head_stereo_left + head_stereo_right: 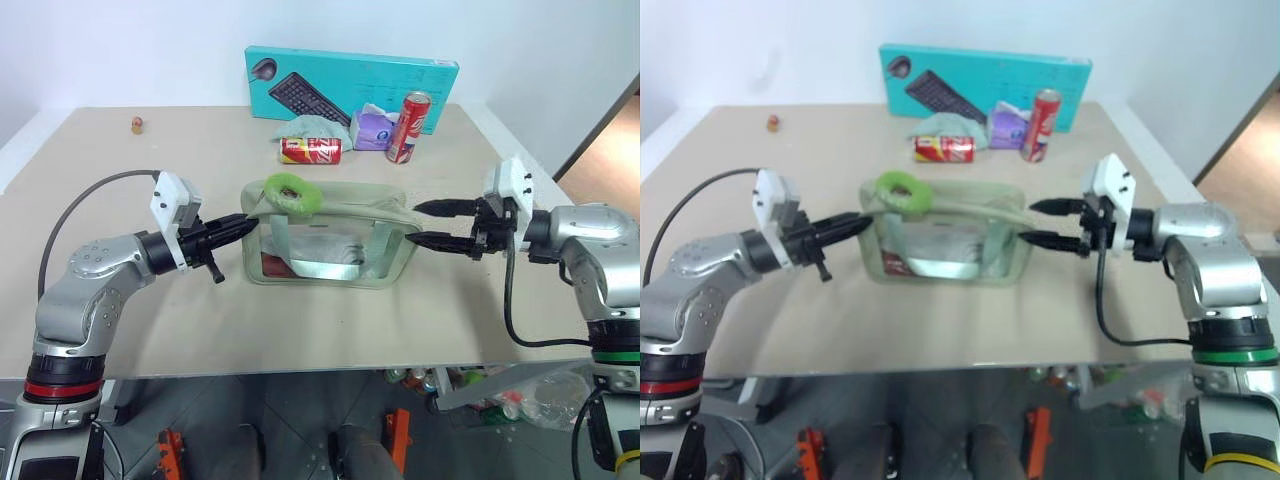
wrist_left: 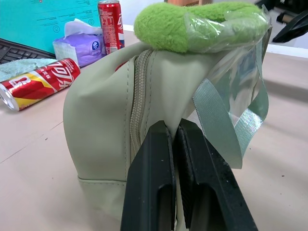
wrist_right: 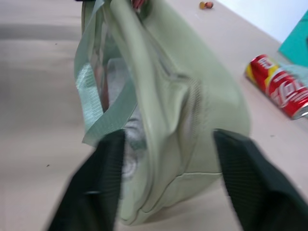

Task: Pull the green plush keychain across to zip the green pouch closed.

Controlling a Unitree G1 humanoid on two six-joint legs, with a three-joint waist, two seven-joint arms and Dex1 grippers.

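The green pouch (image 1: 330, 245) stands mid-table with the green plush keychain (image 1: 291, 192) resting on top at its left end. The left gripper (image 1: 243, 222), jaws pressed together, pinches the pouch's left end fabric beside the zipper. The right gripper (image 1: 428, 224), jaws spread apart, frames the pouch's right end without gripping it. Two red cans (image 1: 311, 151) sit behind.

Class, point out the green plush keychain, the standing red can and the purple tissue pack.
green plush keychain (image 1: 291, 193), left eye view, on its fuzzy ring.
standing red can (image 1: 408, 127), left eye view, mid-body.
purple tissue pack (image 1: 372, 130), left eye view, front face.
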